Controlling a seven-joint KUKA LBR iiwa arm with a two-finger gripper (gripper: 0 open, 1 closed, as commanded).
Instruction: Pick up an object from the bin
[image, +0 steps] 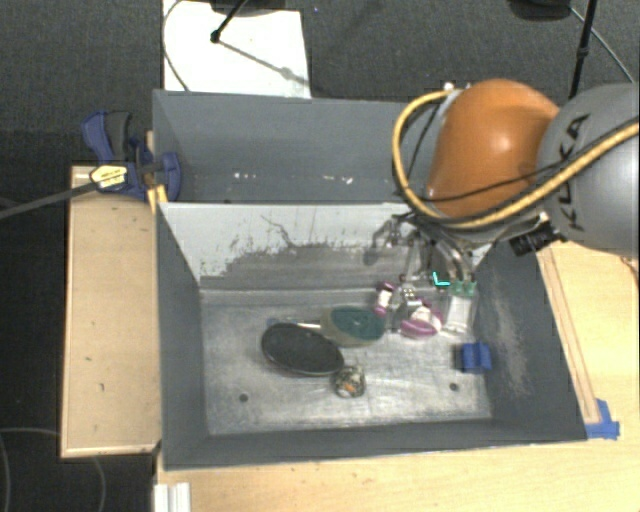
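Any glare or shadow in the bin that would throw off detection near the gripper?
Camera view: a pale sheen streaks the floor of the grey metal bin around the small shiny ball, and the black flat oval reads dark against it. The gripper and the arm's orange cover overhang the purple-and-white pieces, partly hiding them. The blue block looks evenly lit.

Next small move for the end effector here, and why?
Probably a short straight descent: the end effector hangs over the purple-and-white piece on the right of the bin floor, with the teal disc close beside it.
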